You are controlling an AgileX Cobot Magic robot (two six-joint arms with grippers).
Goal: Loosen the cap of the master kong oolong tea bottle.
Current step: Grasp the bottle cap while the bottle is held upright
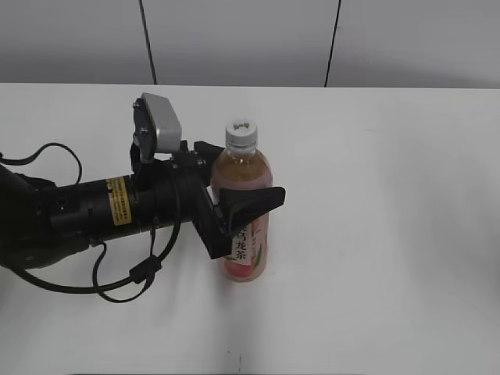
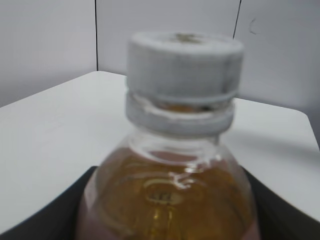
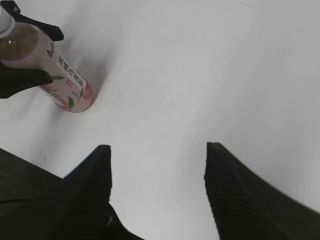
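Observation:
The master kong oolong tea bottle (image 1: 244, 234) stands upright on the white table, amber tea above a pink peach label. Its white ribbed cap (image 1: 241, 134) sits on top, untouched. My left gripper (image 1: 241, 173) reaches in from the left and is shut on the bottle's upper body, one black finger behind it and one in front. In the left wrist view the cap (image 2: 184, 67) and the bottle's shoulder (image 2: 167, 195) fill the frame between the fingers (image 2: 45, 220). My right gripper (image 3: 159, 148) hangs open over bare table, well apart from the bottle (image 3: 67, 82), with nothing between its fingers.
The white table (image 1: 391, 234) stretches right of and in front of the bottle. Grey wall panels (image 1: 234, 39) rise behind its far edge. The left arm's black cable (image 1: 133, 277) loops onto the table at the left. The right arm is outside the exterior view.

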